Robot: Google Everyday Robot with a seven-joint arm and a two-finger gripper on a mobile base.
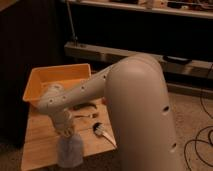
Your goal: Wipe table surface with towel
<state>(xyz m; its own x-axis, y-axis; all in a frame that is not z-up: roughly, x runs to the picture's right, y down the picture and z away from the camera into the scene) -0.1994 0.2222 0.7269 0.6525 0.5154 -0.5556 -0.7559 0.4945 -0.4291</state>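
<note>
A pale grey-blue towel (pixel 69 151) hangs from my gripper (pixel 66 134) at the front edge of the small wooden table (pixel 37 142). The towel's lower end rests on or just over the table's front edge. My white arm (pixel 130 100) fills the right and centre of the camera view and hides most of the table's right side. The gripper points down over the table's front left.
An orange bin (pixel 42 80) stands at the back left of the table. A dark utensil (pixel 82 106) and a white spoon-like item (pixel 101 131) lie mid-table. A dark shelf unit (pixel 125 30) runs behind. Cables (pixel 197 145) lie on the floor at right.
</note>
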